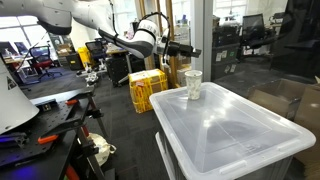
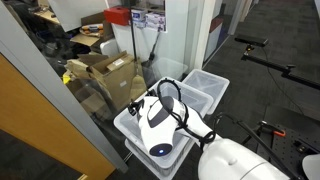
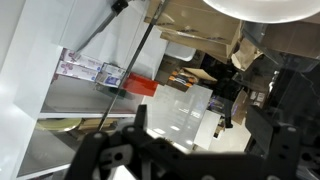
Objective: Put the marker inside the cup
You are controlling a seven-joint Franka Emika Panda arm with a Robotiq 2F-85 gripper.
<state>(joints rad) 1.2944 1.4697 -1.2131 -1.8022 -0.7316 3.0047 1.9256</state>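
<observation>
While the cup (image 1: 193, 85) stands lower, the arm (image 1: 118, 40) stretches level.

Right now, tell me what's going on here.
A robot arm reaches out over a clear plastic storage bin, with its pincer in the air just above a whitish cup. The cup stands upright near the far corner of the bin's lid. The marker is too small to pick out, so I cannot tell whether it already sits in the cup, but the open pincer does not hold it.
</observation>
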